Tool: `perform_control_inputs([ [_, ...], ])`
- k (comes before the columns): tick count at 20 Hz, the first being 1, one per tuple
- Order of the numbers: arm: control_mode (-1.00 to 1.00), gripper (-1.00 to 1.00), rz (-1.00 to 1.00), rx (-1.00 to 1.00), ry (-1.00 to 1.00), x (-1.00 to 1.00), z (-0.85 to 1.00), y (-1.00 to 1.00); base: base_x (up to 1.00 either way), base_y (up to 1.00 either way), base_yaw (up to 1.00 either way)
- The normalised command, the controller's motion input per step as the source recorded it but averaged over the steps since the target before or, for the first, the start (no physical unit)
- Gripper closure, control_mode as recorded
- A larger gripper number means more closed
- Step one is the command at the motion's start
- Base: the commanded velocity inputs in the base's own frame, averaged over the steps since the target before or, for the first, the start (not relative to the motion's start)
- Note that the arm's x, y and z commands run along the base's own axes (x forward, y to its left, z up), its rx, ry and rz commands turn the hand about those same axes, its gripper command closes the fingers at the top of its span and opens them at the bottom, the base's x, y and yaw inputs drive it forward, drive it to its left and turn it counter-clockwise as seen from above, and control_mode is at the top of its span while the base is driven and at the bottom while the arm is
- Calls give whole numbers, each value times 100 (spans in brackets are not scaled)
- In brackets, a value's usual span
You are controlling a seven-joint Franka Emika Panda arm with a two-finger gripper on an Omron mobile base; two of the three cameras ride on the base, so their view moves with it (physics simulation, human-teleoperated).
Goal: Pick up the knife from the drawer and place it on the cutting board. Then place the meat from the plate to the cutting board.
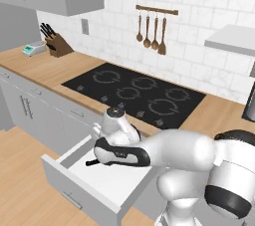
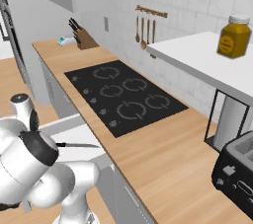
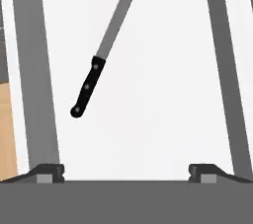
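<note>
The wide, shallow, white-lined drawer [image 1: 107,180] with a light grey front is seen pulled out below the wooden surface [image 1: 55,70], its slim bar handle visible on the front in the left base view. On the white floor of the drawer a slim kitchen knife [image 3: 101,65] with a black riveted handle and a long narrow grey steel blade is laid flat. In the hand view the knife is seen slanted, the handle end nearer the camera and the blade running away toward the far wall of the drawer. The pincer [image 3: 126,171] is held above the drawer, pointed down into it; its two dark finger tips [image 3: 49,171] are seen set wide apart, with nothing between them, and the knife lies clear of both. In the right base view the blade tip [image 2: 91,145] is seen past the arm. A black glass cooktop [image 1: 137,93] is set into the surface behind the drawer.
</note>
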Motion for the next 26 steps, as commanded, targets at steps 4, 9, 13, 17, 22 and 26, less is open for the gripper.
perform_control_inputs([
  [4,-100,-100,41,-2,0,0,96,0,0,0,0],
  [9,-100,-100,51,-21,2,0,59,0,0,0,0],
  [13,-100,-100,75,-32,0,0,3,-1,0,0,0],
  [17,-100,-100,95,-17,0,0,-7,0,0,0,0],
  [22,-100,-100,100,-9,-1,0,-12,0,0,0,0],
  [26,-100,-100,92,-5,-16,-7,-46,-21,0,0,0],
])
